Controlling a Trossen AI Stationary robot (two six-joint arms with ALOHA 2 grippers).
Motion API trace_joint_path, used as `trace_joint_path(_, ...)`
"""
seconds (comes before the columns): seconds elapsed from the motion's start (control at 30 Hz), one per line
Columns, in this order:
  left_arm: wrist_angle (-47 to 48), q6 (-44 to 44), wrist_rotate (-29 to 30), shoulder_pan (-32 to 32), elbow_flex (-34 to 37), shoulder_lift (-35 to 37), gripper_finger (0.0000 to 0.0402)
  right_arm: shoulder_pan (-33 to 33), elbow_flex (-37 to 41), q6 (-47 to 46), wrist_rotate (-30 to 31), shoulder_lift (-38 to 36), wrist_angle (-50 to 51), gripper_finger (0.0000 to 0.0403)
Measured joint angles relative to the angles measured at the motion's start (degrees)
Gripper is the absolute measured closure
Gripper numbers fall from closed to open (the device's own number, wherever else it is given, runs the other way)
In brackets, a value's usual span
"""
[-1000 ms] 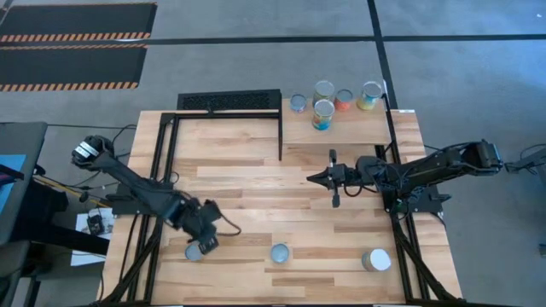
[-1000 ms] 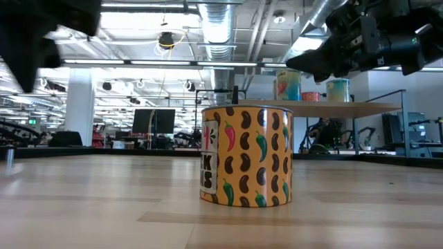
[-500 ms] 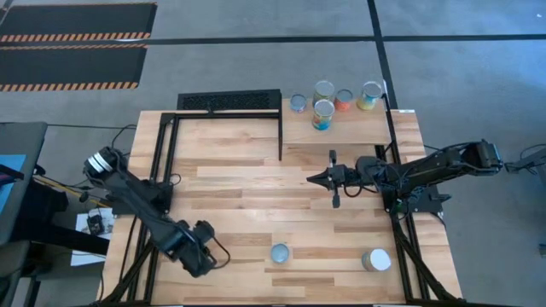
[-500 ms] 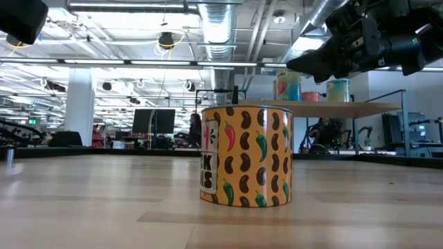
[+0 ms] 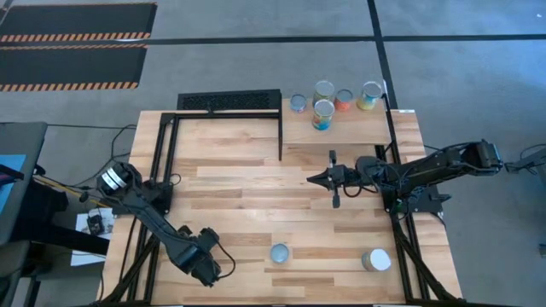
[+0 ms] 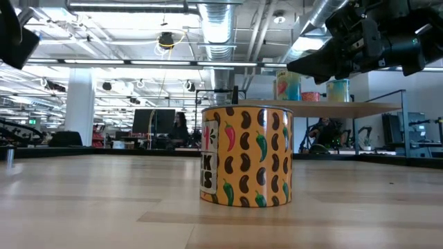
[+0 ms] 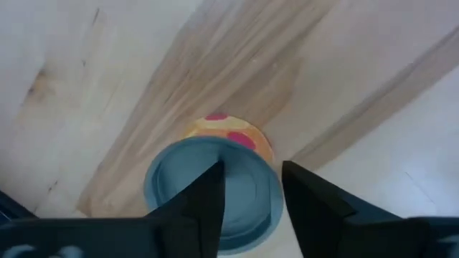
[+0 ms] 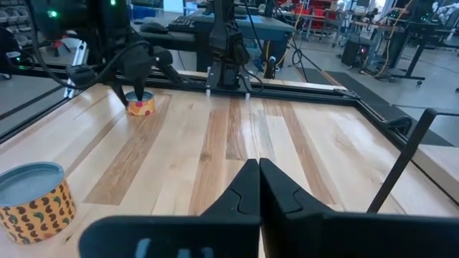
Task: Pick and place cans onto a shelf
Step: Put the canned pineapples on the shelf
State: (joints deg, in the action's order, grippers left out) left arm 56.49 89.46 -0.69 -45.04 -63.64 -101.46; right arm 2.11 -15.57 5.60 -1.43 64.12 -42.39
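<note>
Left wrist view gives you the left gripper (image 7: pixel 251 197) fingers spread over an orange can (image 7: pixel 213 188) at the tabletop's (image 5: pixel 247 192) near-left edge. Right gripper (image 5: pixel 316 179) fingers pressed together mid-tabletop, empty. Five cans (image 5: pixel 323 113) on the shelf (image 5: pixel 341 126).

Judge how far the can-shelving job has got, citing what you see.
Done: five cans stand on the shelf. In hand: the left end effector hovers open over an orange can, not gripping it. Left: that can plus the patterned can and the corner can on the table. The right end effector waits shut at mid-table.
</note>
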Motion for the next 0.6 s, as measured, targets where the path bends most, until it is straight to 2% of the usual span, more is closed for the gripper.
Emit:
trace_joint_path(0.13, 0.9, -3.0, 3.3, 0.7, 0.0, 0.7, 0.0337, 0.0, 0.0, 0.0, 0.0, 0.0, 0.1, 0.0394)
trace_joint_path(0.2, 2.6, -6.1, 7.9, 1.6, 0.0, 1.8, 0.0379, 0.0, 0.0, 0.0, 0.0, 0.0, 0.3, 0.0394)
trace_joint_path(0.3, 6.0, -11.2, 16.2, 4.4, 0.0, 4.5, 0.0392, 0.0, 0.0, 0.0, 0.0, 0.0, 0.4, 0.0393)
trace_joint_path(0.47, 4.5, -29.7, 24.4, 13.8, 0.0, 11.8, 0.0397, 0.0, 0.0, 0.0, 0.0, 0.0, 0.4, 0.0395)
trace_joint_path(0.6, -1.9, -50.6, 28.8, 23.6, 0.0, 18.2, 0.0399, 0.0, 0.0, -0.1, 0.0, 0.0, 0.6, 0.0393)
